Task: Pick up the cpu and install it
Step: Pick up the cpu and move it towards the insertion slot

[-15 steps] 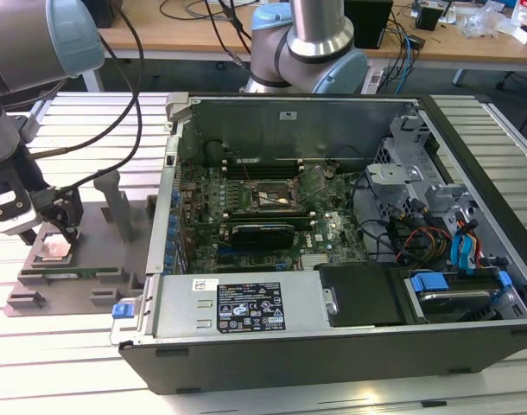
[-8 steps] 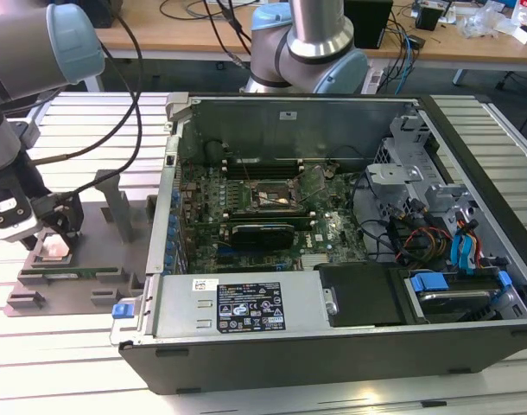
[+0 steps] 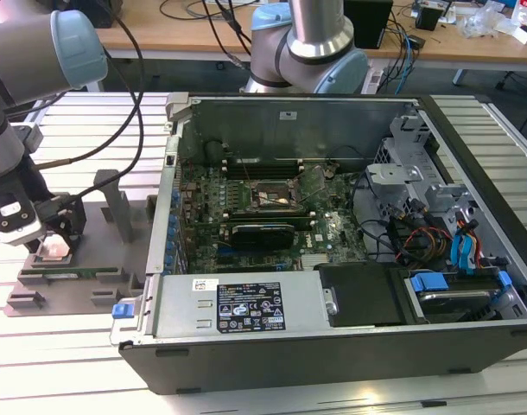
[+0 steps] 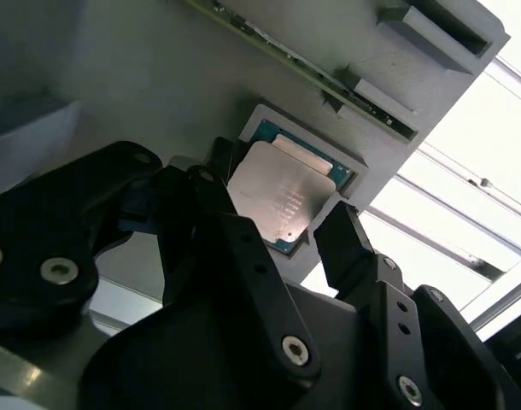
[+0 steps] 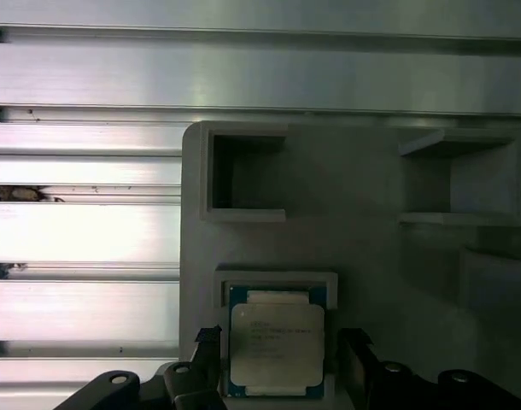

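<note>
The cpu (image 5: 276,348), a flat square chip with a silvery top, lies in a shallow square pocket of the grey fixture plate (image 5: 363,248). In the exterior view the cpu (image 3: 54,251) sits at the far left, directly beneath my gripper (image 3: 54,235). My gripper (image 5: 278,363) is open, with one black fingertip (image 5: 207,346) on each side of the chip and a small gap at each edge. In the second wrist view the cpu (image 4: 282,196) shows between the fingers (image 4: 342,243). The black metal-framed socket (image 3: 272,197) lies on the motherboard inside the open computer case (image 3: 333,337).
The grey fixture plate (image 3: 73,278) rests on a slatted aluminium table (image 3: 65,363) to the left of the case in the exterior view. It carries upright posts (image 3: 117,203) and other recesses (image 5: 243,175). A long black card (image 3: 263,232) lies near the socket. Cables (image 3: 134,95) hang over the arm.
</note>
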`<state>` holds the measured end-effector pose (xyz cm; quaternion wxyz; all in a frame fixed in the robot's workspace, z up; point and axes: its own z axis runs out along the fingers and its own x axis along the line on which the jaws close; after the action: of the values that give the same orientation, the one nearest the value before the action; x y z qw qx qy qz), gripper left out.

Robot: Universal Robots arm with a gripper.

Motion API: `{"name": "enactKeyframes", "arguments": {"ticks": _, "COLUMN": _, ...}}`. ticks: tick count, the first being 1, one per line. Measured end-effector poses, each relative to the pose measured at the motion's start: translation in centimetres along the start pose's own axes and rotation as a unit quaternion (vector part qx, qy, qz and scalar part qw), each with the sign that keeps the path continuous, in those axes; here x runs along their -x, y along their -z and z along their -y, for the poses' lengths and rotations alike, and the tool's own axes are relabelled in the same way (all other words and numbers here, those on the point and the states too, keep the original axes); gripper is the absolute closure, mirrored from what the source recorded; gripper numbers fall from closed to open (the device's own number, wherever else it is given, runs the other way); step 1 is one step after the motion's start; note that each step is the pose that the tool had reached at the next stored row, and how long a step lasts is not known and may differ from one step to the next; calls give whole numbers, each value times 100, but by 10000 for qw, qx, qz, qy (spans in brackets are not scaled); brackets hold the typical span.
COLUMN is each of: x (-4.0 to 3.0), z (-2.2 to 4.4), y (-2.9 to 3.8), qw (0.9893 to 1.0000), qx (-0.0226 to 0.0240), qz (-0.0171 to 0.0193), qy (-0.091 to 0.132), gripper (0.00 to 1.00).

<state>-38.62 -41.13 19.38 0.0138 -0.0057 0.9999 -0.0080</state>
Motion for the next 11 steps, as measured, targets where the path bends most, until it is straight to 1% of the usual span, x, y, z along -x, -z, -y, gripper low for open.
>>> {"name": "enactKeyframes", "arguments": {"ticks": 2, "x": 1, "z": 0, "y": -4, "qw": 10000, "qx": 11, "qz": 1, "qy": 0, "gripper": 34}}
{"name": "enactKeyframes", "arguments": {"ticks": 5, "x": 1, "z": 0, "y": -12, "qw": 10000, "qx": 49, "qz": 1, "qy": -1, "gripper": 34}}
{"name": "enactKeyframes", "arguments": {"ticks": 11, "x": -3, "z": 0, "y": -42, "qw": 10000, "qx": 53, "qz": 2, "qy": 39, "gripper": 34}}
